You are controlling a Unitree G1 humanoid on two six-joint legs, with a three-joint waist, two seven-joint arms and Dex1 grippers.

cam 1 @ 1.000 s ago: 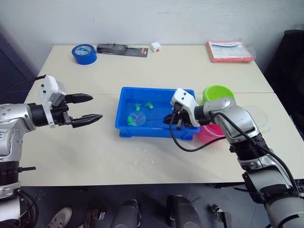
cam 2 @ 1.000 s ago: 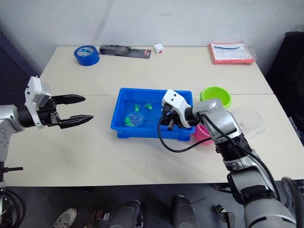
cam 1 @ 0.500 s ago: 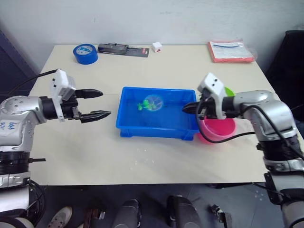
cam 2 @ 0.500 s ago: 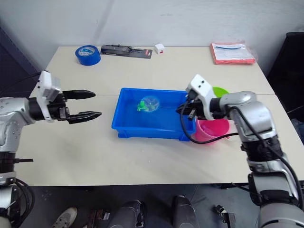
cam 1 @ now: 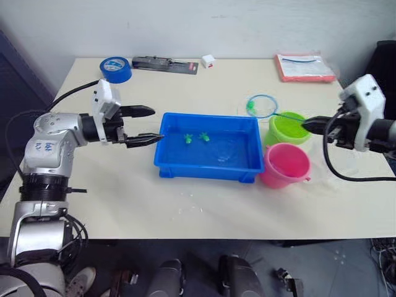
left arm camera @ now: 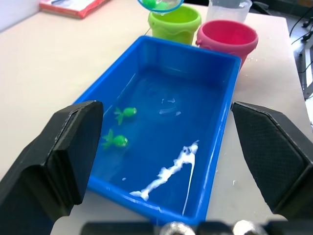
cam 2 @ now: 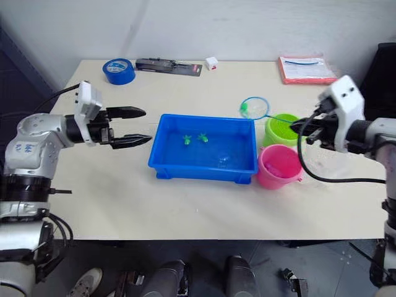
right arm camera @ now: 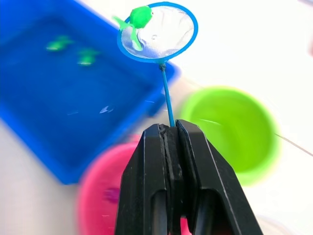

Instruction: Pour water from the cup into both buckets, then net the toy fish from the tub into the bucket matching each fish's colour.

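The blue tub [cam 1: 204, 170] holds water and two green toy fish [cam 1: 187, 138] near its far left side. My right gripper [cam 1: 307, 125] is shut on the thin handle of the net [cam 1: 262, 106]. The net hangs in the air just behind the lime green bucket [cam 1: 289, 127], with one green fish [right arm camera: 139, 17] lying at its rim. The pink bucket [cam 1: 284, 164] stands against the tub's right end. The clear cup [left arm camera: 230, 9] stands to the right of the buckets. My left gripper [cam 1: 154, 125] is open, level with the tub's left end and holding nothing.
Along the table's far edge lie a blue tape roll [cam 1: 116, 66], a black packaged tool [cam 1: 164, 64], a small white box [cam 1: 208, 60] and a red packet [cam 1: 307, 67]. Water drops [cam 1: 189, 210] spot the table in front of the tub.
My right gripper has lifted the net with a green fish out of the tub and swung it right, to behind the green bucket. The left gripper has moved closer to the tub.
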